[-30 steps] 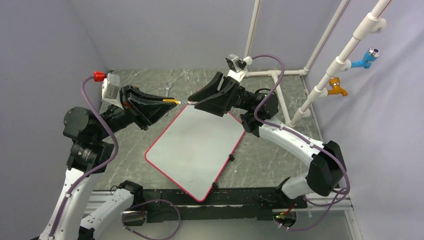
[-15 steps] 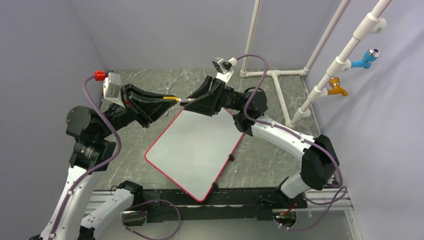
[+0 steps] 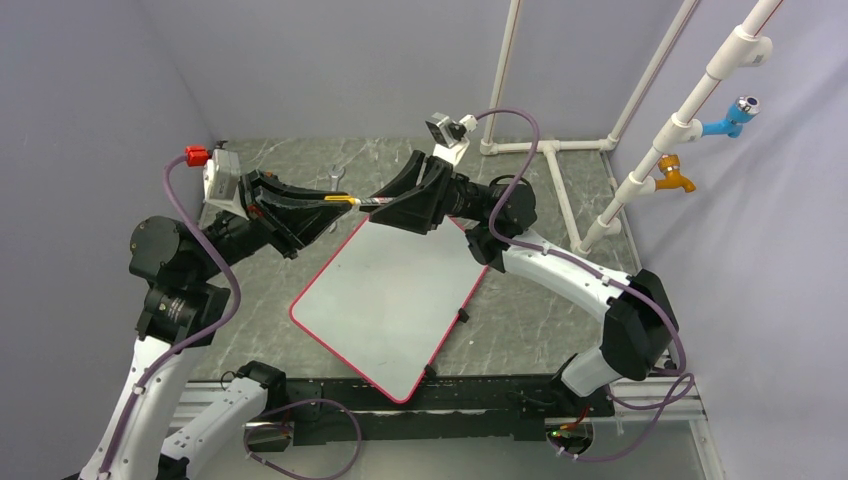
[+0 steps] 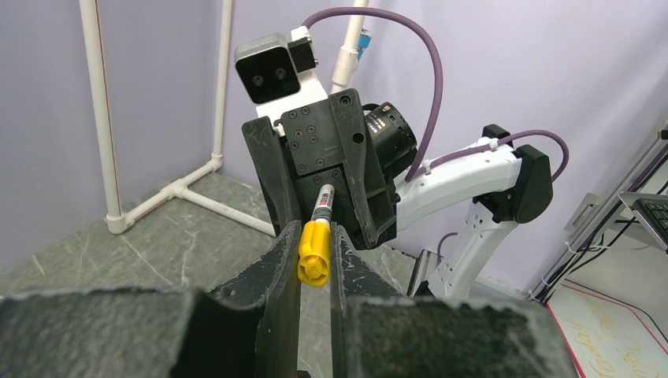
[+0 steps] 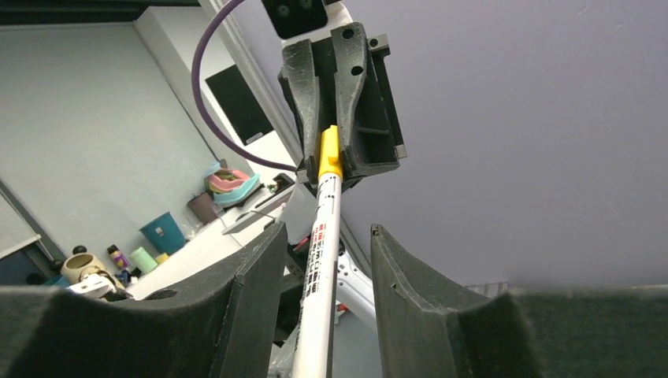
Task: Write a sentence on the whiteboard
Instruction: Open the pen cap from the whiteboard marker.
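Left pincer [image 4: 313,236] is clamping the marker's yellow cap [image 4: 313,260]; right pincer [image 5: 328,236], straddling the barrel [image 5: 321,276] loosely, should be squeezing before pulling straight, above the whiteboard [image 3: 385,300] lying blank on the tabletop [image 3: 540,320]

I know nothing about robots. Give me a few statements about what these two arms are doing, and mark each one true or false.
1. The left gripper pinches the marker by its yellow cap. True.
2. The marker's tip is pressed on the whiteboard. False: the marker is held in the air between the two grippers, above the board's far edge.
3. The fingers of the right gripper stand on either side of the marker's white barrel. True.
4. The whiteboard has a blue rim. False: its rim is red.
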